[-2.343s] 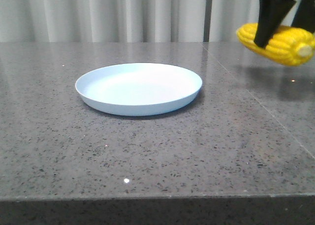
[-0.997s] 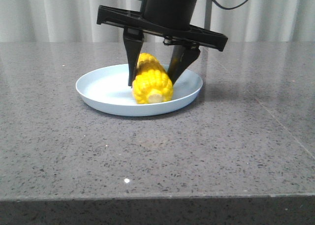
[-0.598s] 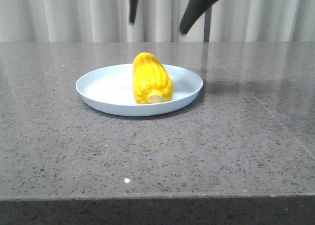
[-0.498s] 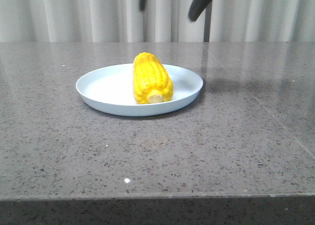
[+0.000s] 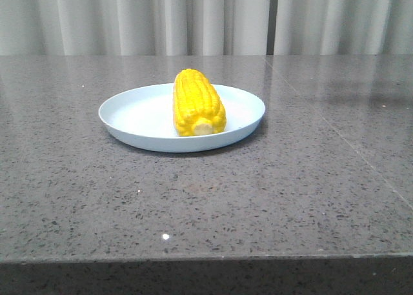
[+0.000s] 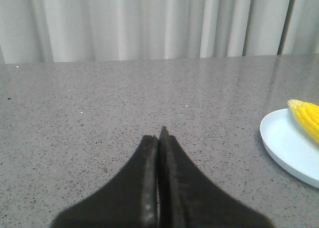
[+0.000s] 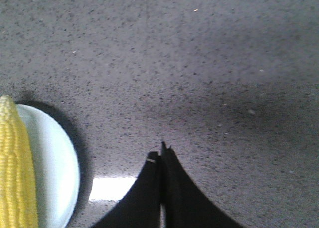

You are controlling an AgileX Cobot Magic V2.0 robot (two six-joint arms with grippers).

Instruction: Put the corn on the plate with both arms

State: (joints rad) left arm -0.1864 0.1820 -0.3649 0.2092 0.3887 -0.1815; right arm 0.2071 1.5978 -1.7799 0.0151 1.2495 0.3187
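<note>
Grey speckled worktop (image 5: 271,198) stretches back to pale pleated curtains (image 5: 129,17), and on it the blue plate (image 5: 139,114) carries the corn (image 5: 197,101), lying along its middle with the pale stub end toward the front. My left claw (image 6: 158,138) is held high over bare stone with its fingers pressed together, empty, the plate and corn well off to one side of it. My right claw (image 7: 162,155) is likewise pinched closed on nothing, above the worktop, with the plate's rim well below it and off to the left.
</note>
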